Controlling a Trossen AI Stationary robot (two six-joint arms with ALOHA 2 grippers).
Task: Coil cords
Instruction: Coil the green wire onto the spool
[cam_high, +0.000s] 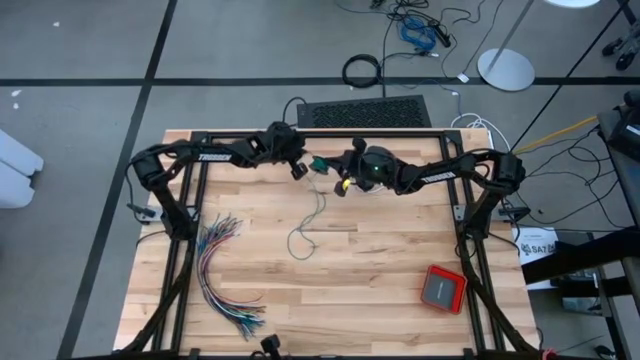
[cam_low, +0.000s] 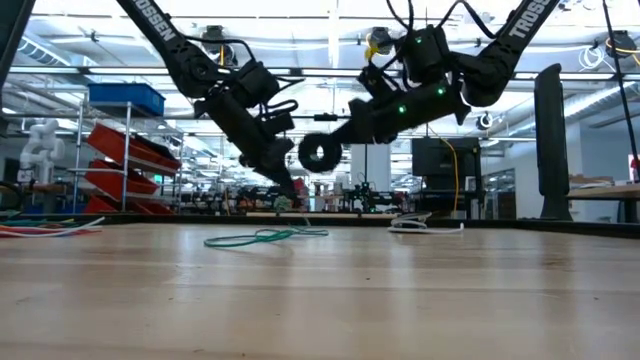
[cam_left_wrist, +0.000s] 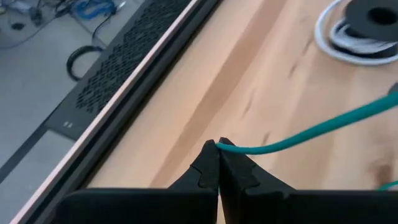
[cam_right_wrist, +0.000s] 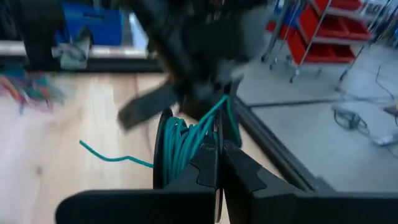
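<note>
- Left gripper (cam_high: 298, 171) sits near twelve o'clock on the table (cam_high: 400, 330), fingers pinched tight on the teal cord (cam_left_wrist: 311, 129); the cord leaves the tips and runs off toward the right gripper.
- Right gripper (cam_high: 345, 185) hangs just beside it, toward three o'clock, fingers closed on a black spool (cam_low: 319, 153) already wound with several teal turns (cam_right_wrist: 186, 140).
- The loose remainder of the teal cord (cam_high: 305, 238) trails toward six o'clock from both grippers, lying in a slack loop on the wood.
- A white and black coil (cam_left_wrist: 357, 31) lies apart on the table.
- Judgement: the short slack span between the two tips is what matters; its long axis runs nine to three, so the left arm feeds while the right winds.
</note>
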